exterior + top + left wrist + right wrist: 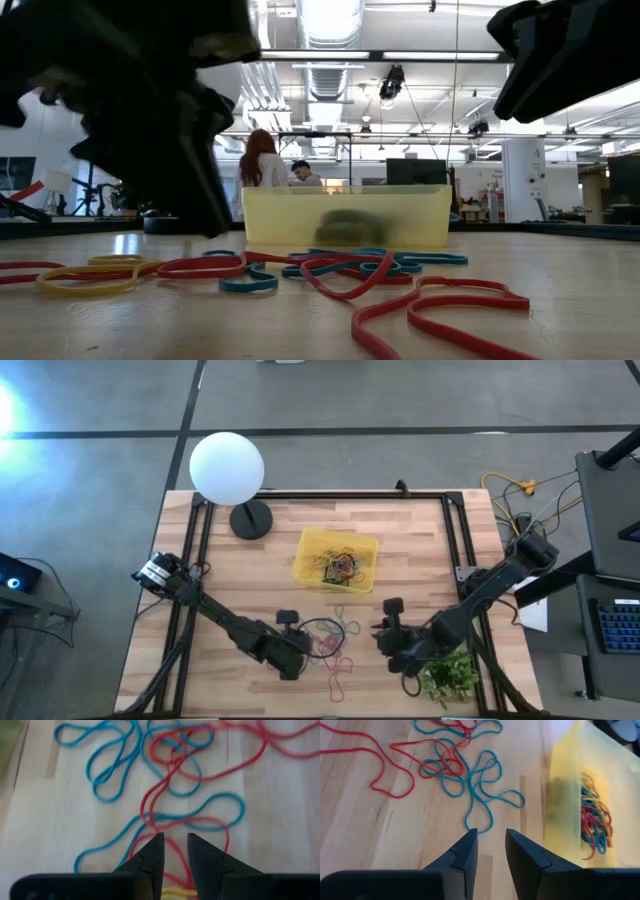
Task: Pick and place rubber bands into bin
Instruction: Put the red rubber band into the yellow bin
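Left hand — over rubber bands

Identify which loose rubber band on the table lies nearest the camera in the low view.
The red band looping across the right foreground. The yellow band and the blue bands lie farther back, toward the yellow bin.

The bin, a shallow translucent yellow tray, sits flat near the middle of the table, slightly skewed to its edges, with a tangle of coloured bands inside (red, blue and yellow among them). More rubber bands lie loose on the wood between the bin and the table's front edge: red and blue loops overlapping, with a yellow one flat beside them.
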